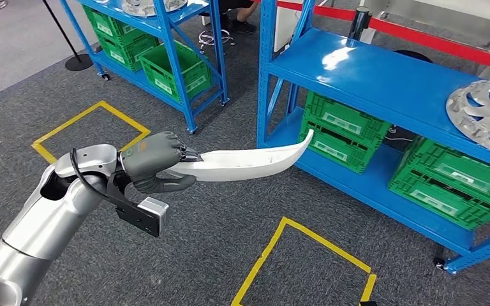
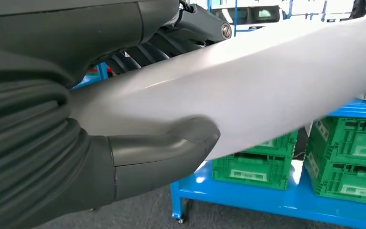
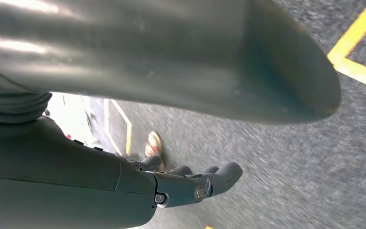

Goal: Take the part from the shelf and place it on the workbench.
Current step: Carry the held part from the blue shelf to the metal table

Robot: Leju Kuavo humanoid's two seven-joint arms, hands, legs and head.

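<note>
Left robot hand [image 1: 156, 162] grips the white curved part [image 1: 249, 161] level, tip toward the blue shelf [image 1: 383, 83]; right robot hand [image 3: 190, 183] hangs empty, fingers apart.

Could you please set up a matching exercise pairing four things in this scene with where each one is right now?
Things:
1. white curved part
2. silver wheel cover
3. green crates
4. yellow tape square

Places:
A. on the grey carpet in front of the shelf
B. on the bottom level of the blue shelf
C. held out in the left hand
D. on the upper level of the blue shelf

Pairs: 1-C, 2-D, 3-B, 4-A
</note>
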